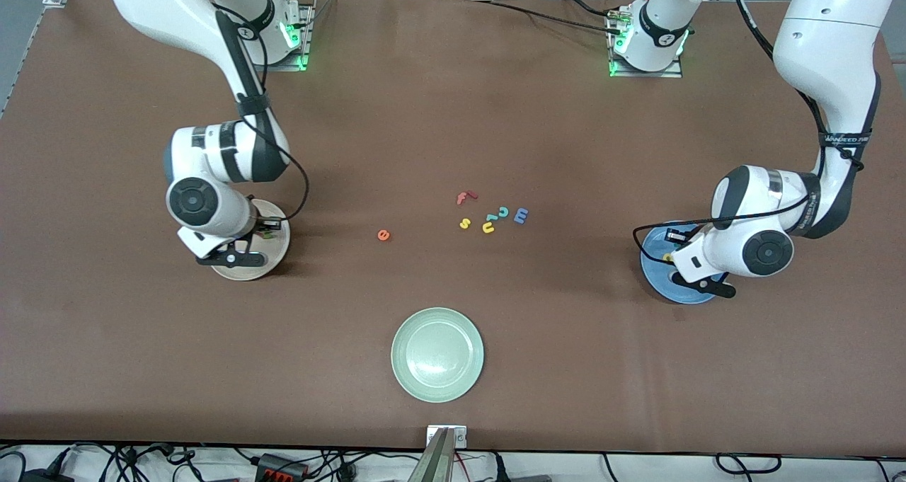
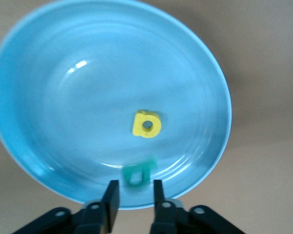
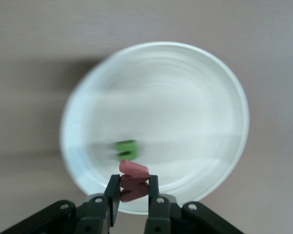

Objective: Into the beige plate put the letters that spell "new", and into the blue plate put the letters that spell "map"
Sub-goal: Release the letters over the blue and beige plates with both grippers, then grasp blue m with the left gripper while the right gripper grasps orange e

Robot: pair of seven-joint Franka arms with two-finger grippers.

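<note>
Right claw (image 3: 132, 191) clamps the red-pink w (image 3: 133, 181) over the beige plate (image 3: 215, 97); left claw (image 2: 133, 195), fingers apart, over the blue plate (image 2: 53, 97), teal p (image 2: 136, 173) below; watch the w: released tilted, it may bounce past the rim.

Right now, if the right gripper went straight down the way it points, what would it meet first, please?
The right gripper, shut on the red-pink w, would probably press it onto the beige plate near its rim, beside the green n.
</note>
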